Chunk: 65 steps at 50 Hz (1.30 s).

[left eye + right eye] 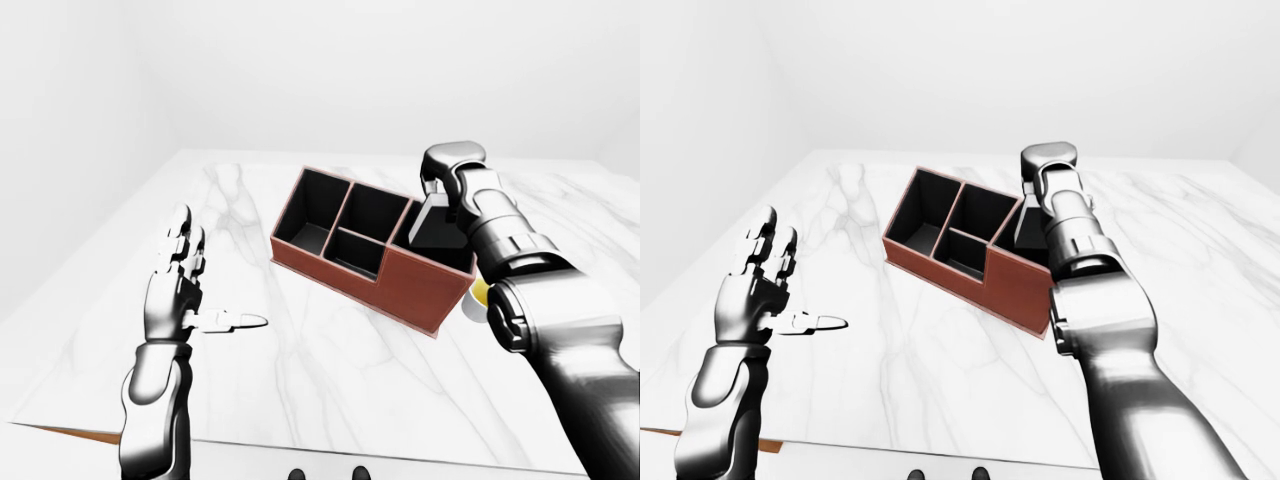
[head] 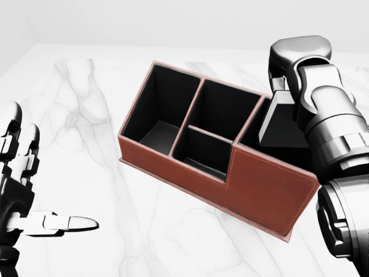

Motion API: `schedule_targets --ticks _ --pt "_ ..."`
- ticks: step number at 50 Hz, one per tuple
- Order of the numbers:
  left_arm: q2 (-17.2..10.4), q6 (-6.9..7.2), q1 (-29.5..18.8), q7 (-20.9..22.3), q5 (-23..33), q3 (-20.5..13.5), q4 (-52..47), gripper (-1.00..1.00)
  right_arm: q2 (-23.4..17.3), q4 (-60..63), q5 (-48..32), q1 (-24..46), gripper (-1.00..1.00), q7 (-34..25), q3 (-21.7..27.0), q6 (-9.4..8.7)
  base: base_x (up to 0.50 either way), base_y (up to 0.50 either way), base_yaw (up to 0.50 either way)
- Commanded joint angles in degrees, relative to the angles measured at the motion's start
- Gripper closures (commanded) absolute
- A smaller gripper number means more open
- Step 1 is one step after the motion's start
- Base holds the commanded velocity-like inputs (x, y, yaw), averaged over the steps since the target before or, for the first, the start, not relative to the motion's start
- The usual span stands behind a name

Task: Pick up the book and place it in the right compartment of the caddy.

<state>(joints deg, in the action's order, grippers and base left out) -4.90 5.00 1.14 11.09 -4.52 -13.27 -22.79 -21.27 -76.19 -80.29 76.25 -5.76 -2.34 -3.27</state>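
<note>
Lowering the book into the caddy is the step in hand: the right robot hand (image 2: 291,72), at the upper right of the head view, is clamped on the top edge of the thin, dark, flat-covered book with a pale grey spine (image 2: 282,118), which stands tilted with its lower part already inside the right compartment of the reddish-brown leather caddy with black lining (image 2: 253,184). To my judgement the task is nearly done; the next move calls for easing the book down until it rests on the compartment floor, then spreading the fingers and lifting clear without dragging the caddy. Whether the book already touches the floor is hidden by the caddy wall. The left robot hand (image 1: 180,290) hovers idle at the left of the left-eye view, fingers close together and thumb out to the side, over the white marble desk (image 1: 330,360)
</note>
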Motion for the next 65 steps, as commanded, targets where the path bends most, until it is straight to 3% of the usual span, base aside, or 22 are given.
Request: schedule_targets --ticks 1,8,39,52,65 --pt "-0.3 0.0 -0.24 0.13 -0.21 -0.38 0.45 -1.0 0.53 0.02 -1.91 0.22 1.0 1.37 -1.22 -1.01 0.0 0.0 0.0" --pt "-0.45 0.0 0.29 0.53 -0.79 -1.28 0.77 -1.0 1.13 -0.39 -2.24 -0.09 1.0 1.6 -1.16 -1.73 0.0 0.0 0.0" --pt "-0.18 0.0 1.79 0.45 -0.73 -2.43 3.92 -1.0 2.29 -1.85 -1.77 -2.48 1.0 2.76 -0.18 -1.73 0.0 0.0 0.0" --pt "-0.99 0.0 -0.96 -0.63 -0.38 -1.56 9.51 -1.0 3.0 -2.32 -2.29 -3.92 1.0 3.45 0.07 -1.73 0.0 0.0 0.0" --pt "-1.46 -1.27 -0.94 -1.03 -0.86 -1.66 11.04 -1.0 3.83 -2.65 -2.66 -4.87 1.0 3.91 0.43 -1.73 0.0 0.0 0.0"
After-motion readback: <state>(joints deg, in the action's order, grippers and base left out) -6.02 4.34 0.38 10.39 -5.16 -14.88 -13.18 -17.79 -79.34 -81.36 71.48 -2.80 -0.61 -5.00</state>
